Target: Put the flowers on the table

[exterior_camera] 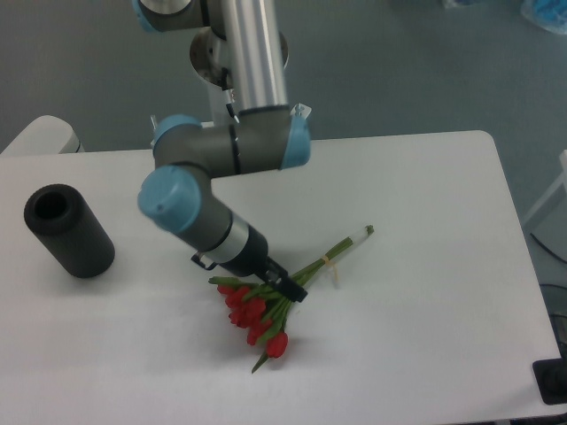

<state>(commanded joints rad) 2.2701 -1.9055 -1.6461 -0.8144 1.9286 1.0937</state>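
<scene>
Tulip bunch lying on the white table [425, 266]

The gripper [288, 289] sits over the flowers [261, 319] where leaves meet stems; whether its fingers clench cannot be told. Stems point to 2 o'clock. A black cylinder [68, 230] stands at 9 o'clock.

The arm [232, 150] angles down-right, its gripper [285, 289] low, finger state unclear.

black cylinder [69, 231]: standing upright at the left, open end turned up, hollow bore visible. dark object [553, 382]: at the lower right corner of the view, partly cut off by the frame. blue-grey floor [416, 62]: fills the background. pale bluish item [545, 13]: top right corner, indistinct.
</scene>
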